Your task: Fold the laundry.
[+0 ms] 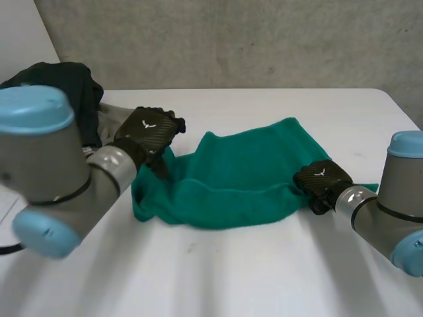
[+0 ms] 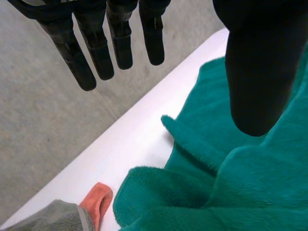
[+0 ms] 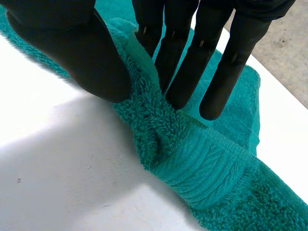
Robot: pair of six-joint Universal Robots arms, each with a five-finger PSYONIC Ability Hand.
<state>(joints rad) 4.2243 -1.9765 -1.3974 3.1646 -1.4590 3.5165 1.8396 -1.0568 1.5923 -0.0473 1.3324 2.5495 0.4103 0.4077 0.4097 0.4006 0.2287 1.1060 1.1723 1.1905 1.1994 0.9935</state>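
A teal green towel lies bunched across the middle of the white table. My left hand hovers over the towel's left end, its fingers straight and spread away from the thumb, with nothing between them. Below that hand the towel lies in loose folds. My right hand is at the towel's right edge. There its thumb and straight fingers pinch a raised fold of the towel close to its woven border.
A pile of dark clothes sits at the back left, with a grey cloth beside it. Near the towel's left end lie an orange cloth and a grey one. The table's far edge runs just behind the towel.
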